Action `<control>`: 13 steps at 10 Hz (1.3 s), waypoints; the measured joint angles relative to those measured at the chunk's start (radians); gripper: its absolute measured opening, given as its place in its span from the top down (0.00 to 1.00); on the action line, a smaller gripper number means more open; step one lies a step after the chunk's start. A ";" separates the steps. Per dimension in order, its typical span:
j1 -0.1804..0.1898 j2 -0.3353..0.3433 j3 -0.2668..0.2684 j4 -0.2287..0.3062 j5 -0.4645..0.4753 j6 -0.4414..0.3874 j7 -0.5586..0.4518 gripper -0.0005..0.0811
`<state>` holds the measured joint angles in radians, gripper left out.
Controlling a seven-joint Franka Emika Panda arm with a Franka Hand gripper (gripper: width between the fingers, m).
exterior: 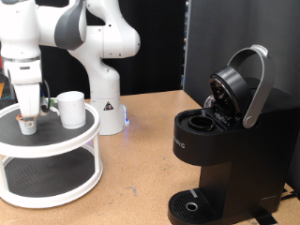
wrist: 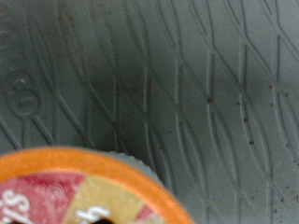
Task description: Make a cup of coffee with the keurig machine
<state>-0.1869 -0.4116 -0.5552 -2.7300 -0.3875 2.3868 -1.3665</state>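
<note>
My gripper (exterior: 29,114) hangs straight down over the top shelf of a round white two-tier stand (exterior: 56,141) at the exterior view's left. Its fingertips are down at the rim of a small pod cup (exterior: 28,126) standing on the shelf's grey mat, with the pod between them. The wrist view shows the pod's orange rim and red-marked lid (wrist: 89,201) very close, on the ribbed grey mat (wrist: 187,84); no fingers show there. The white cup (exterior: 72,109) stands on the same shelf beside the gripper. The black keurig machine (exterior: 220,150) stands at the right with its lid (exterior: 239,89) raised and its pod chamber open.
The arm's white base (exterior: 105,103) stands behind the stand. The stand's lower shelf (exterior: 47,173) shows nothing on it. The keurig's round drip tray (exterior: 192,204) is bare. Brown tabletop (exterior: 141,169) lies between stand and machine. A black curtain hangs behind.
</note>
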 joint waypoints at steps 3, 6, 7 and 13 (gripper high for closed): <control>0.000 0.000 -0.012 -0.015 0.000 0.020 -0.006 0.00; 0.000 0.002 -0.012 -0.019 -0.001 0.023 -0.006 0.17; 0.000 0.003 -0.012 -0.019 -0.001 0.023 -0.005 0.17; 0.001 -0.005 -0.004 0.012 0.012 -0.048 0.000 0.45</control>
<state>-0.1857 -0.4163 -0.5591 -2.7179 -0.3755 2.3385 -1.3667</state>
